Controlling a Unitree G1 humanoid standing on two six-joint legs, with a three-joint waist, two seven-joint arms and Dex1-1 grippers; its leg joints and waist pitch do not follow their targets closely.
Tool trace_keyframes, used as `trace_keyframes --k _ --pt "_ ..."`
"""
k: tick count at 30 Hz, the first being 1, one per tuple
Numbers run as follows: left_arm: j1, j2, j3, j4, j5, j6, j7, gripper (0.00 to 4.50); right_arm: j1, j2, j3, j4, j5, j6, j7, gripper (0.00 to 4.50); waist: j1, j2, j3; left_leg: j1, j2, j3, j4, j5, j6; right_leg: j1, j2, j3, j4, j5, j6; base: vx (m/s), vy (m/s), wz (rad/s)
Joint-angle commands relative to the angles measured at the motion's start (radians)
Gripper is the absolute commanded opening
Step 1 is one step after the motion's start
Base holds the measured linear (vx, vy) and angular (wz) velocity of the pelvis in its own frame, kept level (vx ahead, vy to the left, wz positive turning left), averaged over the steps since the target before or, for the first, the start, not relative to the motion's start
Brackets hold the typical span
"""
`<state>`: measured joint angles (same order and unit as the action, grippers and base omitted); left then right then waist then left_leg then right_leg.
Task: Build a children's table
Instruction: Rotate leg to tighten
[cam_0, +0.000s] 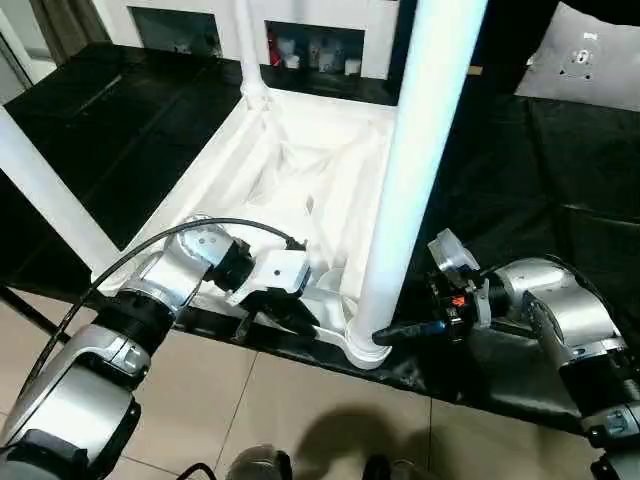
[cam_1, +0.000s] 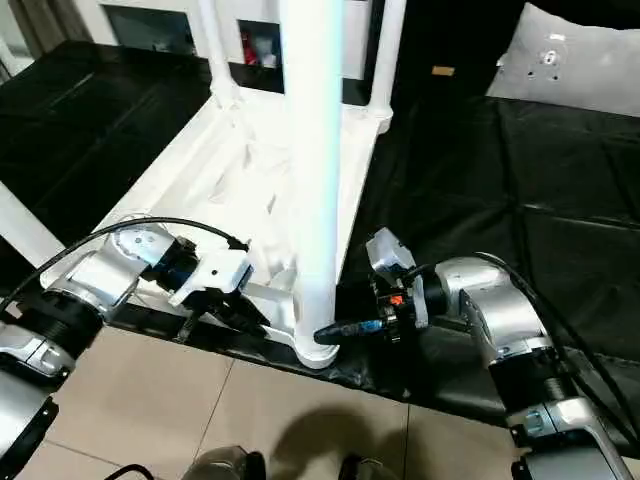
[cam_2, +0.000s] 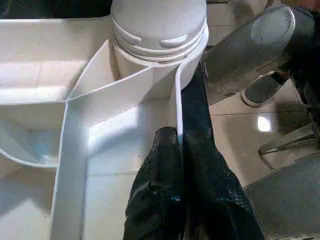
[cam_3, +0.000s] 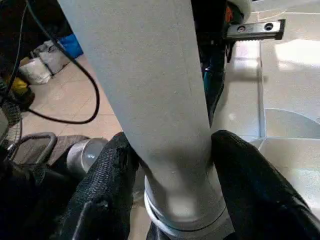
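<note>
Lay upside down on the black-covered bench (cam_0: 560, 150): an all-white plastic children's table (cam_0: 290, 170), ribbed underside up, tapered round legs standing in its corner sockets. Clamped the near-right leg (cam_0: 405, 200) just above its socket: the right gripper (cam_3: 170, 165), black fingers pressed on either side. Pinched the table's near rim wall, left of that socket: the left gripper (cam_2: 179, 150).

The upright near leg (cam_0: 410, 180) blocks the centre of the frame; the right gripper (cam_3: 170, 200) clamps its base. The left gripper (cam_2: 177, 165) pinches the table top's (cam_0: 300, 170) near rim wall. Ribs partition the underside. The black mat (cam_0: 560, 170) at right offers open passage.
</note>
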<state>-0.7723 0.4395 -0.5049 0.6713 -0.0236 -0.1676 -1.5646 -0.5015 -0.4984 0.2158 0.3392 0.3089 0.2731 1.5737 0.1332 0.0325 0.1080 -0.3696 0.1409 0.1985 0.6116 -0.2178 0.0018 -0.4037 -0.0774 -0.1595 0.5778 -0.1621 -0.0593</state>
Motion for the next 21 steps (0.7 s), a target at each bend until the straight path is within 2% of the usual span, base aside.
trace_keyframes --k 1,4,6,10,12,13,15,16,17,19,21 --pt "-0.015 -0.017 -0.054 0.001 0.010 -0.034 -0.050 0.00 -0.012 0.001 0.029 0.002 0.003 0.001 0.033 2.14 -0.010 -0.015 -0.085 0.015 0.120 -0.055 -0.067 -0.030 0.127 0.061 -0.125 0.095 -0.055 -0.196 -0.151 0.000 0.000 0.00" --pt "-0.017 -0.017 -0.050 0.009 0.011 -0.034 -0.050 0.00 -0.018 0.007 0.033 0.006 0.006 0.004 0.037 2.04 -0.008 -0.018 -0.084 0.014 0.119 -0.055 -0.068 -0.038 0.118 0.064 -0.128 0.095 -0.058 -0.226 -0.141 0.000 0.000 0.00" --pt "-0.017 -0.017 -0.046 0.009 0.011 -0.031 -0.050 0.00 -0.018 0.008 0.033 0.006 0.009 0.007 0.038 2.02 -0.007 -0.017 -0.083 0.016 0.121 -0.055 -0.069 -0.041 0.115 0.062 -0.127 0.095 -0.060 -0.237 -0.138 0.000 0.000 0.00" --pt "-0.005 -0.025 0.000 0.007 0.001 0.016 -0.046 0.00 -0.001 0.016 0.010 -0.017 0.034 0.052 0.010 1.99 -0.007 -0.015 -0.082 0.017 0.122 -0.055 -0.070 -0.045 0.108 0.062 -0.128 0.096 -0.060 -0.232 -0.142 0.000 0.000 0.00" --pt "0.001 -0.031 0.041 0.006 -0.030 0.072 -0.008 0.00 0.030 0.033 -0.021 -0.045 0.050 0.078 -0.059 1.99 -0.005 -0.011 -0.082 0.018 0.125 -0.056 -0.071 -0.042 0.102 0.061 -0.130 0.097 -0.059 -0.227 -0.145 0.000 0.000 0.00" --pt "0.003 -0.034 0.064 0.009 -0.046 0.105 0.030 0.00 0.051 0.048 -0.041 -0.060 0.051 0.086 -0.122 1.99 -0.007 -0.014 -0.081 0.017 0.124 -0.056 -0.073 -0.054 0.096 0.062 -0.130 0.098 -0.062 -0.239 -0.143 0.000 0.000 0.00" --pt "0.002 -0.035 0.070 0.011 -0.048 0.114 0.043 0.00 0.056 0.054 -0.046 -0.063 0.049 0.085 -0.143 1.99 -0.008 -0.015 -0.079 0.015 0.122 -0.056 -0.074 -0.064 0.089 0.063 -0.131 0.097 -0.065 -0.259 -0.138 0.000 0.000 0.00" --pt "0.005 -0.044 0.098 0.016 -0.045 0.153 0.123 0.00 0.081 0.097 -0.075 -0.084 0.025 0.078 -0.271 1.98 -0.009 -0.009 -0.076 0.017 0.121 -0.056 -0.075 -0.084 0.078 0.060 -0.130 0.096 -0.071 -0.294 -0.131 0.000 0.000 0.00" --pt "0.007 -0.049 0.107 0.018 -0.041 0.166 0.156 0.00 0.089 0.114 -0.085 -0.091 0.015 0.073 -0.318 1.98 -0.015 -0.014 -0.071 0.018 0.118 -0.057 -0.078 -0.108 0.062 0.059 -0.129 0.094 -0.081 -0.345 -0.114 0.000 0.000 0.00" --pt "0.011 -0.062 0.123 0.016 -0.040 0.199 0.210 0.00 0.101 0.147 -0.100 -0.104 -0.004 0.070 -0.403 1.98 -0.025 -0.013 -0.068 0.020 0.108 -0.058 -0.079 -0.141 0.042 0.062 -0.131 0.089 -0.096 -0.435 -0.084 0.000 0.000 0.00" --pt "0.015 -0.086 0.150 0.009 -0.037 0.243 0.269 0.00 0.113 0.191 -0.117 -0.124 -0.021 0.086 -0.497 1.98 -0.040 -0.017 -0.065 0.015 0.109 -0.062 -0.082 -0.147 0.034 0.063 -0.128 0.089 -0.098 -0.455 -0.064 0.000 0.000 0.00"
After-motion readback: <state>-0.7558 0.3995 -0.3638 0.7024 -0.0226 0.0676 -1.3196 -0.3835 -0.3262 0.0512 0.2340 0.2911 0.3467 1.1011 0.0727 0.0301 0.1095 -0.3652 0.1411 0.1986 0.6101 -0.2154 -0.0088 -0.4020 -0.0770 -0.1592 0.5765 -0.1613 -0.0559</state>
